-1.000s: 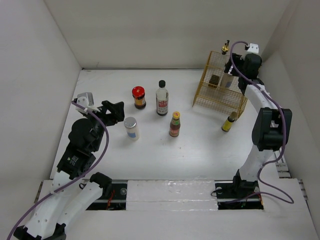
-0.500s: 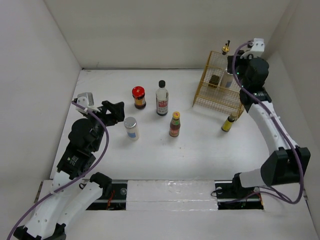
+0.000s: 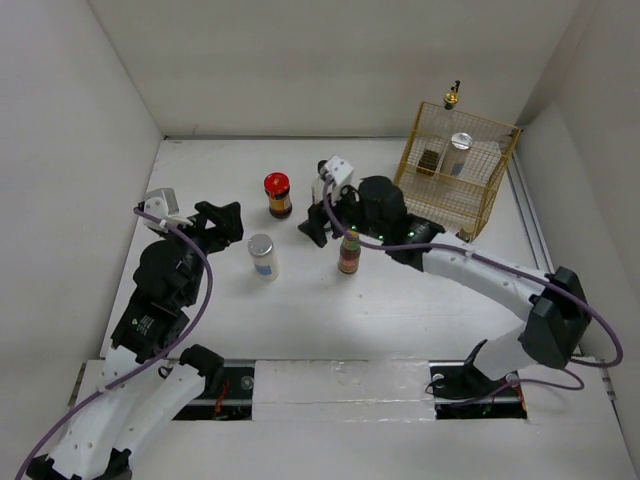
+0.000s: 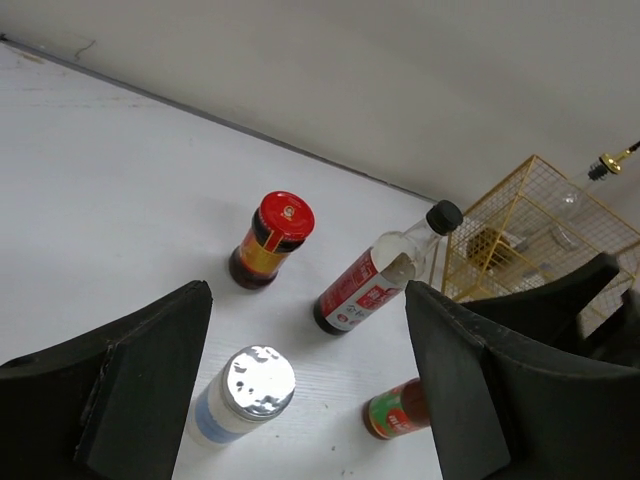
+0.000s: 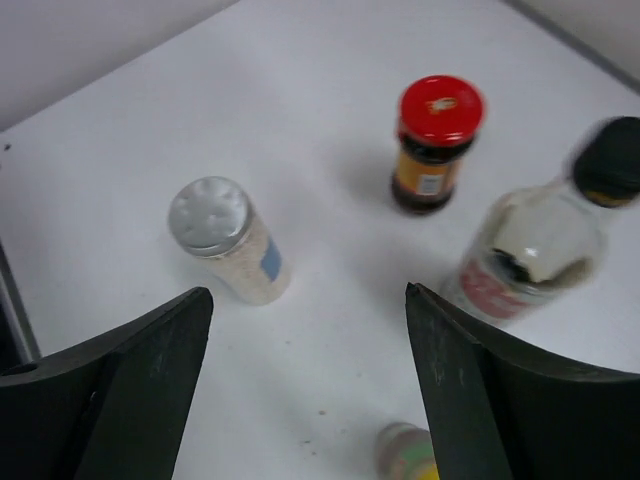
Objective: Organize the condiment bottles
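Swung from the upper-right rack (image 3: 482, 200) to centre, the right gripper (image 3: 325, 218) gapes empty by the black-capped bottle (image 5: 530, 250). Middle-left, the left gripper (image 3: 222, 222) (also spread, empty) hovers.

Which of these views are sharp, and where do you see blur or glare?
Right wrist view: blur softens the black-capped bottle and the yellow-capped bottle at the bottom edge. Left wrist view: sharp, with glare on the lid of the silver-lidded jar. Top external view: evenly lit, with only soft shadows.
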